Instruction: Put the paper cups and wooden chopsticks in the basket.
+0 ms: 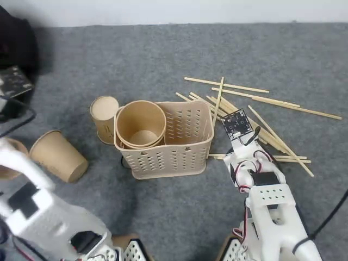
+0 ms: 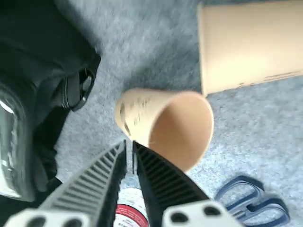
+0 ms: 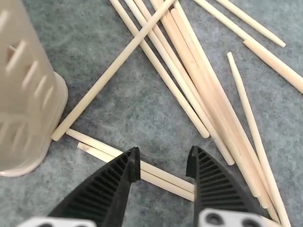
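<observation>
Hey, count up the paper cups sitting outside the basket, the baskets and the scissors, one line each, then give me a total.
Paper cups outside the basket: 3
Baskets: 1
Scissors: 1
Total: 5

Setting: robotics lab or hobby workbench.
Evidence: table under a grey carpet-like cover [image 1: 163, 54]; plain white wall [image 1: 190, 10] at the far edge; two white arms [image 1: 269, 201] with bare wiring, near edge; circuit board [image 1: 13, 80] with cables on the left arm's wrist, far left; black bag [image 1: 16, 38]; blue-handled scissors [image 2: 251, 201].
</observation>
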### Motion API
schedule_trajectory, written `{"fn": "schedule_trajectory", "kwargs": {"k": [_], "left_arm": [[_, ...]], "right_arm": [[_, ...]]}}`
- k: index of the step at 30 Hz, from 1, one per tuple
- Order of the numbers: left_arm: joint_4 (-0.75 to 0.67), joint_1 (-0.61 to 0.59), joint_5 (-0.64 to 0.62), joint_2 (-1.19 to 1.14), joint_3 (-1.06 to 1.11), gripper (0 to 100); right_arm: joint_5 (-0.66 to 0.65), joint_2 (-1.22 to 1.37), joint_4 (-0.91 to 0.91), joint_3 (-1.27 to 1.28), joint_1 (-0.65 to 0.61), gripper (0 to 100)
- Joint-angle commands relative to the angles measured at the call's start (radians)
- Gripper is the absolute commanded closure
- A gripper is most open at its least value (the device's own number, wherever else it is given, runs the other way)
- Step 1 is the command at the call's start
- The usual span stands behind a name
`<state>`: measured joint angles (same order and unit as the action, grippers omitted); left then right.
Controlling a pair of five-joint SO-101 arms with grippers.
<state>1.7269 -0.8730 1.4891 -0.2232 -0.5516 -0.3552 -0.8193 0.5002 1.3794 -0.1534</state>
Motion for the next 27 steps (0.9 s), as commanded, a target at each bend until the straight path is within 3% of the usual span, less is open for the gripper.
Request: {"fn": "schedule_trajectory", "kwargs": {"k": [1, 7, 11, 14, 18, 21, 27], "left_arm": [[0.023, 0.012, -0.012, 0.104, 0.021, 99], [-0.084, -0.094, -0.011, 0.023, 0.16, 94], [0.034, -0.198, 0.002, 0.068, 0.171, 82], [0.031, -0.272, 0.1, 0.19, 0.254, 85], [0.008, -0.381, 0.364, 0.393, 0.443, 90], [-0.132, -0.443, 0.427, 0.523, 0.634, 89], [-0.68, -0.514, 0.427, 0.74, 1.171, 86]], "right_arm": [[-0.014, -0.002, -0.018, 0.006, -0.007, 81.9], [-0.014, -0.007, -0.018, 0.009, -0.007, 81.9], [-0.014, -0.007, -0.019, 0.008, -0.013, 81.9], [-0.014, -0.007, -0.021, 0.005, -0.013, 81.9], [-0.014, -0.007, -0.021, 0.005, -0.013, 81.9], [-0.014, -0.007, -0.021, 0.005, -0.008, 81.9], [-0.014, -0.007, -0.021, 0.006, -0.008, 81.9]]}}
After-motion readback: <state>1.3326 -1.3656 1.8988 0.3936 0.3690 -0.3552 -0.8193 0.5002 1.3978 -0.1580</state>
